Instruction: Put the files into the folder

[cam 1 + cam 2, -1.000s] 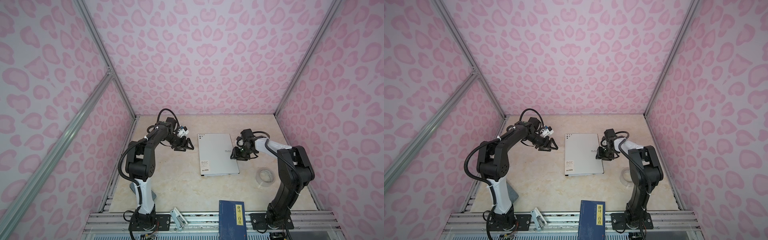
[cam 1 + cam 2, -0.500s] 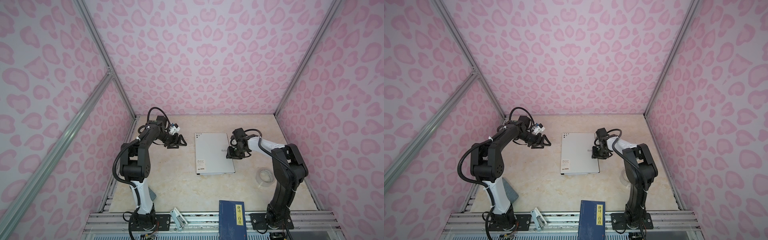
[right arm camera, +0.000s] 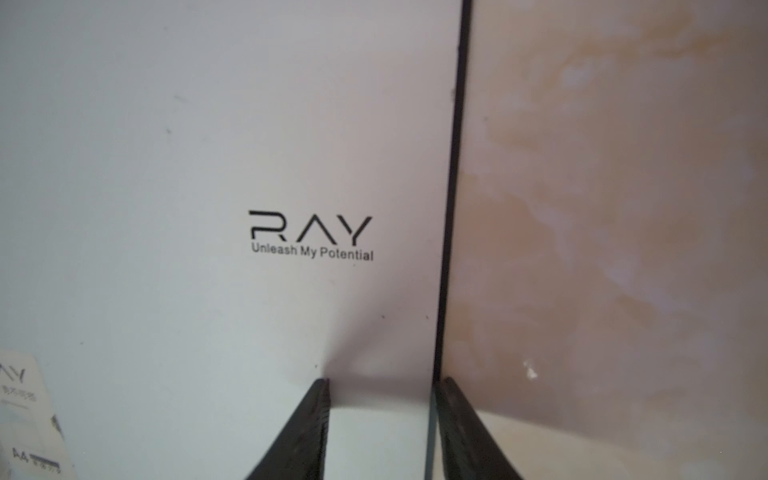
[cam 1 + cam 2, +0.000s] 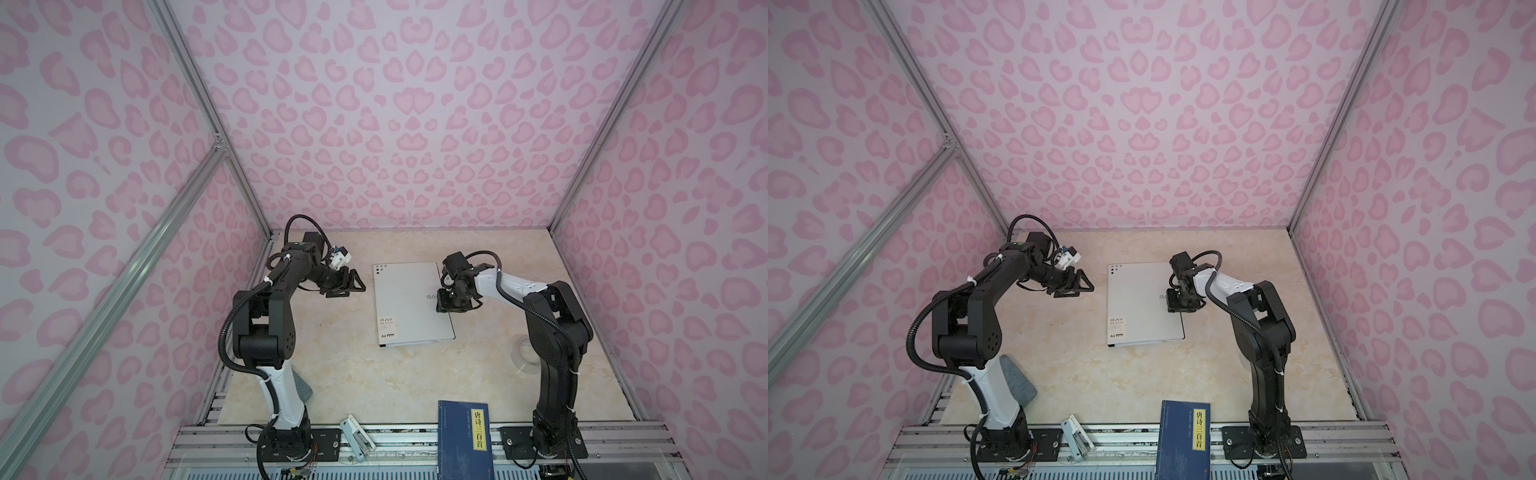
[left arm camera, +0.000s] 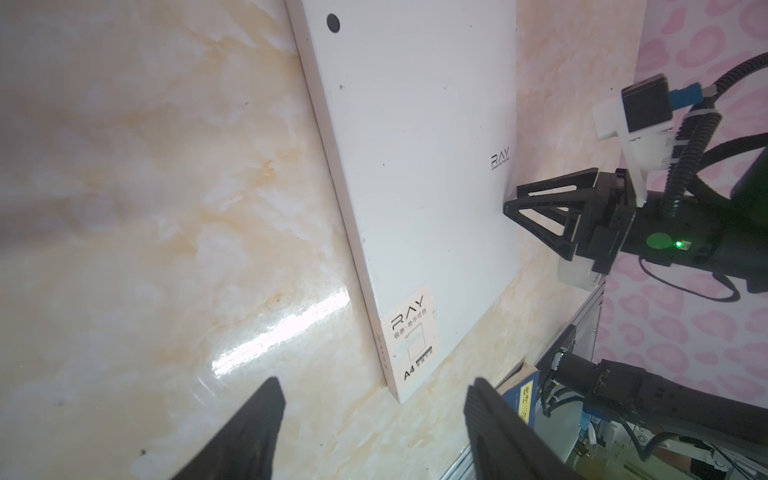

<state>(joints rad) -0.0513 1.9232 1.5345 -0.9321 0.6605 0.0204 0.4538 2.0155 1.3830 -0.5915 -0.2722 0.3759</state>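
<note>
Right pincer was down on the folder, jaws part-spread and straddling its free long edge. One fingertip sat planted on the white-grey cover, its partner just off the dark rim, over bare tabletop. Nothing pinched, by the look of it. In both top views that put it just right of centre, about midway along the folder's right-hand edge. Left of centre, the left pincer hung wide open and empty, near the folder's left edge but clear of it.

The folder itself lay shut and flat mid-frame, logo side up, spine along its left side, label at lower left. And the files? No loose sheet showed anywhere, and whether they were already inside, nobody could tell.

Handling call: a stiff, smooth, light board cover lying flush, so pads would likely skate across the top. The best hold looked to be that right-hand free edge, with a tip worked under the lip to hinge the cover towards the spine. The other arm could pin the spine side against sliding. Paper, thin and floppy, would want taking by an edge. The dark blue book sat at bottom centre, well apart.
</note>
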